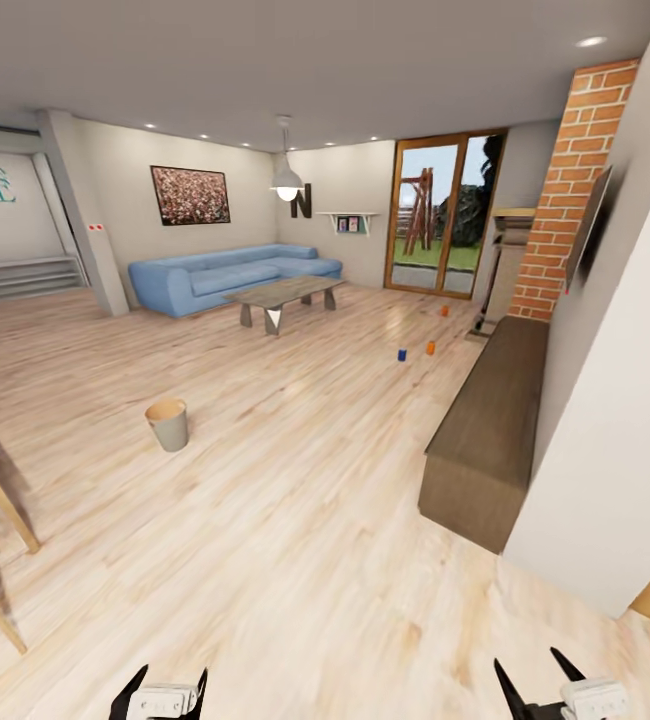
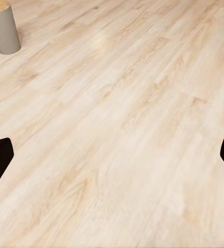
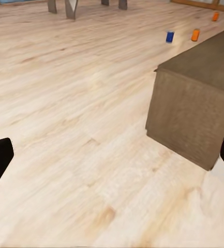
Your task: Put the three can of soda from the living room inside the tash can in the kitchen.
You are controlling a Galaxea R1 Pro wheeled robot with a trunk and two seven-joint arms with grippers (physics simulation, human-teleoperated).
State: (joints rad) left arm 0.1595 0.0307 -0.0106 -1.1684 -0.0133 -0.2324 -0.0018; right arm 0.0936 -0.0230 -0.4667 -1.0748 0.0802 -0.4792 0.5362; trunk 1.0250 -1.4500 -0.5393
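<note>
We're looking across the living room: the blue soda can [image 1: 402,354] and an orange can [image 1: 430,347] stand upright on the plank floor [image 1: 295,480] far ahead and to our right, a second orange can [image 1: 444,311] farther on near the glass door [image 1: 443,215]. The right hand [image 1: 538,690] sits on their side, fingers spread and empty; the left hand [image 1: 161,692] is spread too. The trash can [image 1: 168,425] stands ahead-left. The cans are too small for us to read details.
</note>
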